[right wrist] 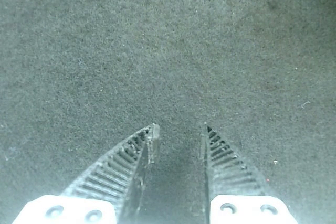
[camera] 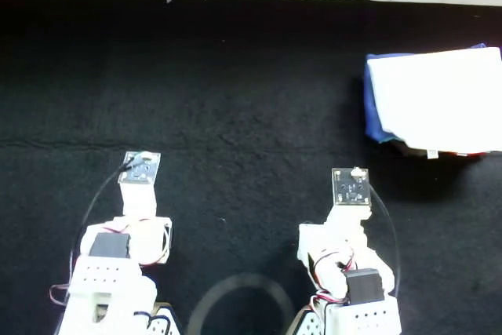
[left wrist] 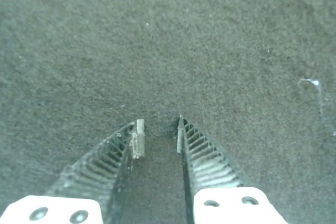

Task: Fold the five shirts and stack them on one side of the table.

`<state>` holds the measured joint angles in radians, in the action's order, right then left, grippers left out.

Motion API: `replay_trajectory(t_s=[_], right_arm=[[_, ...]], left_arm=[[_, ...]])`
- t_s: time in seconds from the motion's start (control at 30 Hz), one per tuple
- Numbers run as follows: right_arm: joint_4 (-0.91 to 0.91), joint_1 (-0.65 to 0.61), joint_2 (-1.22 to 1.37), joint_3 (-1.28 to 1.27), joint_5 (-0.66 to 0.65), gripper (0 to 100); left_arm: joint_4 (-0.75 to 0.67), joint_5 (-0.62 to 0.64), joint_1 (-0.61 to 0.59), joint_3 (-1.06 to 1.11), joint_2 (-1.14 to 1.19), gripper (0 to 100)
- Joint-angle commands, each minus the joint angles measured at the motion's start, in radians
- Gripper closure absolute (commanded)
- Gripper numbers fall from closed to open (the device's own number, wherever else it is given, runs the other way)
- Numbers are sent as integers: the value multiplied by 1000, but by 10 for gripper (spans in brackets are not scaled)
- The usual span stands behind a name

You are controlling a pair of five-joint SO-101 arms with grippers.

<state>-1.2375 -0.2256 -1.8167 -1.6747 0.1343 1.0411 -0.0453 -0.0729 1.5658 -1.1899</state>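
Two entries: left gripper (left wrist: pixel 158 129) and right gripper (right wrist: pixel 180 132), jaws a little apart and empty over the black table (camera: pixel 235 76), seemingly idle because the folded shirts (camera: pixel 435 100) already sit stacked at its right edge.

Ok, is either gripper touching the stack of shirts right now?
Apart. The high view shows bare black cloth between the shirt stack and the nearer arm; the left gripper and right gripper hang over bare cloth.
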Motion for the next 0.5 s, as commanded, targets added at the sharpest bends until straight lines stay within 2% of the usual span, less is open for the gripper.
replay_trajectory(t_s=[0.0, 0.23, 0.47], right_arm=[[-4, 13, -15, -137, 9, 868], [-4, 13, -15, -137, 8, 868], [-5, 38, -15, -137, 11, 868]], left_arm=[[83, 2, 1, 36, -170, 881], [279, 2, 1, 130, -636, 880], [295, 2, 1, 130, -630, 880]])
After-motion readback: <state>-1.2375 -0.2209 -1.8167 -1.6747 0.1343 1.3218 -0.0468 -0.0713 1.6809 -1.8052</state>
